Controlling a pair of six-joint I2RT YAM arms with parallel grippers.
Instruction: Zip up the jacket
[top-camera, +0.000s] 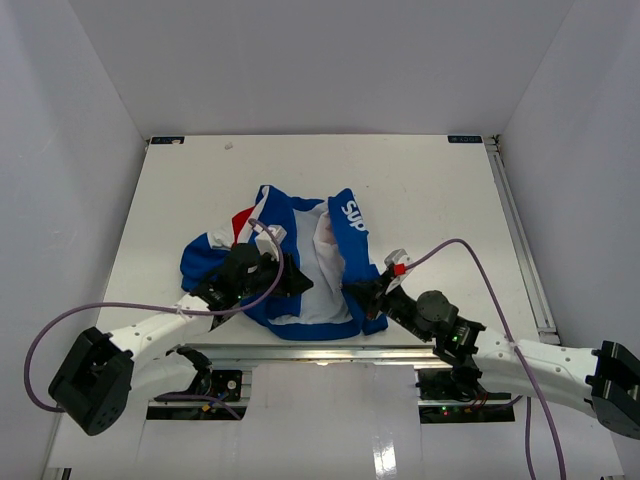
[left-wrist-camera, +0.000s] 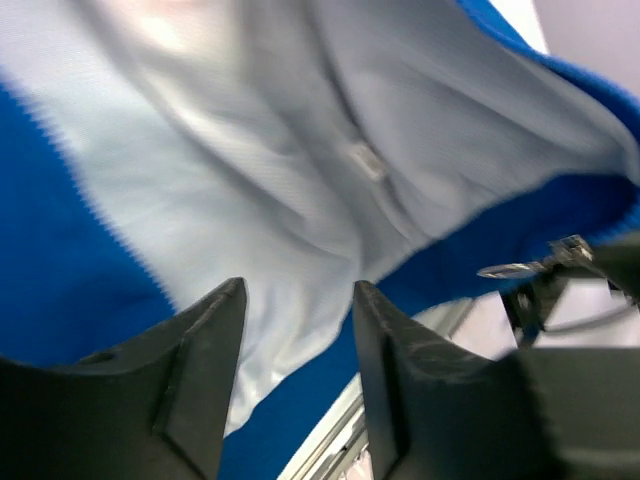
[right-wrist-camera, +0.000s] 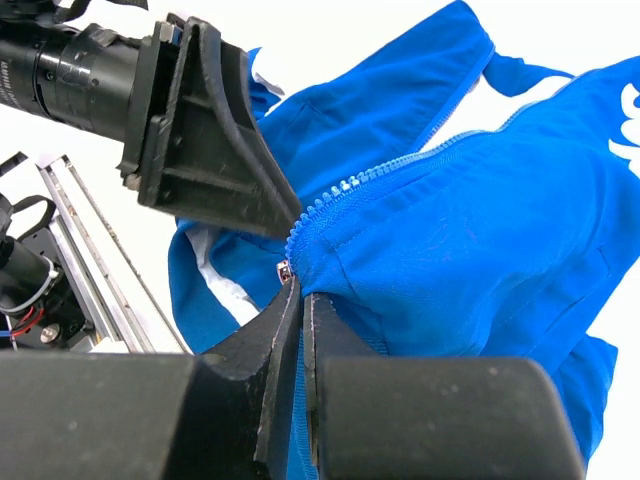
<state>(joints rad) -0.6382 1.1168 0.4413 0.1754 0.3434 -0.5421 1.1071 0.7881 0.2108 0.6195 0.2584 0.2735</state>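
Lying open on the white table (top-camera: 440, 190), close to its near edge and between the two arms, the jacket (top-camera: 318, 275) showed its white lining face up. Red and white panels sat at its far left corner, and white lettering (top-camera: 350, 212) ran along the blue front panel on the right.

The left gripper (top-camera: 292, 281) hung over the left half of the garment. Its fingers (left-wrist-camera: 215, 340) were spread apart, with nothing clamped; lining and a blue hem showed past the gap.

The right gripper (right-wrist-camera: 300, 300) was at the near right corner of the jacket, its fingers pressed together on the blue fabric just below the bottom end of the zipper (right-wrist-camera: 400, 165). The zipper's teeth ran up and away, unjoined. One left finger was several centimetres to the left of that zipper end.
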